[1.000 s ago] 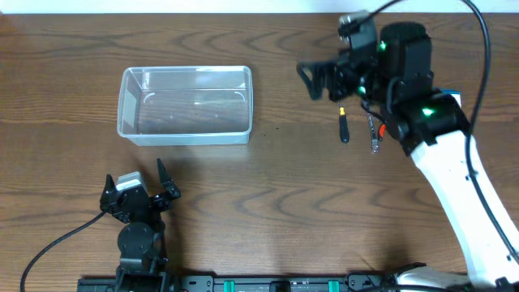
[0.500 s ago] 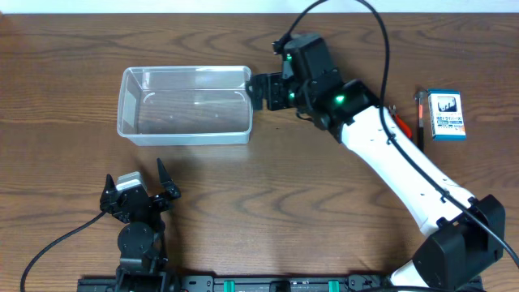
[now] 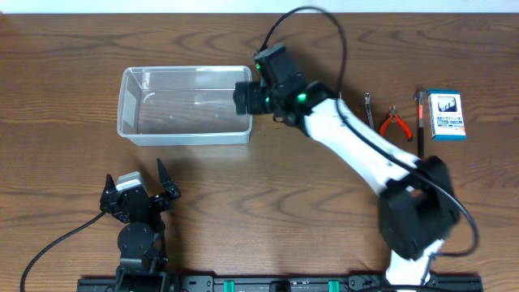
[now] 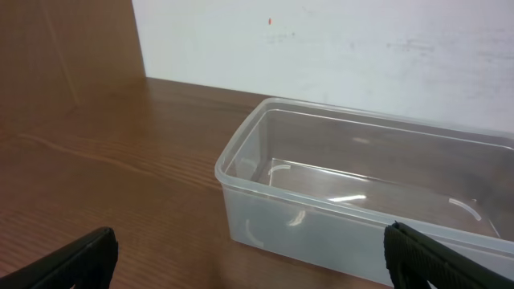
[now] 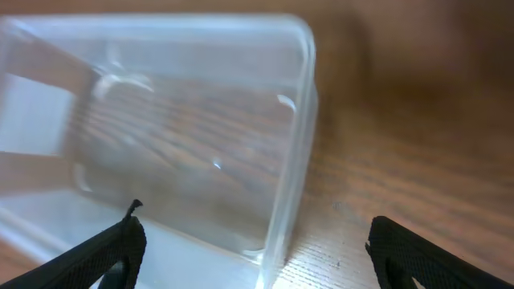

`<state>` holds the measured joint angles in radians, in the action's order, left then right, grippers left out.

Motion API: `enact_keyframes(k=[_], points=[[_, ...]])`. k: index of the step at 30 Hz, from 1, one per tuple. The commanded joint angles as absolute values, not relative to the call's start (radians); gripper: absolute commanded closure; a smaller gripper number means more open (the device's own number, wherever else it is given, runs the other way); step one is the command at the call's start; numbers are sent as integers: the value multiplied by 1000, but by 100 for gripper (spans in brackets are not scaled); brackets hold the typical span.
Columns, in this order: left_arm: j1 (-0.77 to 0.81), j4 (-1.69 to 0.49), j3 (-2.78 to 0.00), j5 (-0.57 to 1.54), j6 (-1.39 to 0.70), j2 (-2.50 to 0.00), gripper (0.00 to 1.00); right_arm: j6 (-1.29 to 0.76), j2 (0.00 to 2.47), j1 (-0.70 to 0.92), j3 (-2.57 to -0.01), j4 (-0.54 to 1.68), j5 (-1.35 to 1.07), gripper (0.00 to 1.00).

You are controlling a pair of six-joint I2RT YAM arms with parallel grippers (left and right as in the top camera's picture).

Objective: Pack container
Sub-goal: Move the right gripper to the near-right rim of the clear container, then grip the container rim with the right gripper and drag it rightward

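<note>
Right claw over the tub's end, nothing held!
Overhead: the container (image 3: 186, 136) sits at ten o'clock on the table (image 3: 324, 227), the right gripper (image 3: 242, 97) hovers at its three-o'clock end, and the left gripper (image 3: 136, 185) is parked at seven. Left wrist: fingers spread, empty, container ahead at one o'clock. Right wrist: fingers wide apart, empty, above the container's rim.

Right gripper (image 3: 242, 97) has swung across. A second ago it hung over bare table, well apart from the container (image 3: 185, 139). Half a second ago it was just beside the tub's end wall. Now it sits over that end rim. Far behind the gripper, the pliers (image 3: 396, 122) and the blue-and-white box (image 3: 445, 114) are uncovered by the arm.
</note>
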<state>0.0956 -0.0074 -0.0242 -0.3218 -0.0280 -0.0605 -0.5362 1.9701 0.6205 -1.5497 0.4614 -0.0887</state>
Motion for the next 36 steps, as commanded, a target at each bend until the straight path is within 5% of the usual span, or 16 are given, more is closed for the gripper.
enact_keyframes(k=[1, 6, 11, 21, 26, 36], points=[[99, -41, -4, -341, -27, -57, 2, -564, 1995, 636, -1554, 442, -71, 11], [99, -41, -4, -342, -27, -57, 2, -581, 2037, 638, -1554, 426, -71, 19], [99, -41, -4, -342, -27, -57, 2, -591, 2072, 642, -1554, 430, -63, 37], [99, -41, -4, -341, -27, -57, 2, -598, 2093, 677, -1554, 457, 33, 51], [99, -41, -4, -342, -27, -57, 2, -606, 2093, 677, -1554, 513, 58, 69], [99, -41, -4, -342, -27, -57, 2, -606, 2055, 646, -1558, 694, 129, 88]])
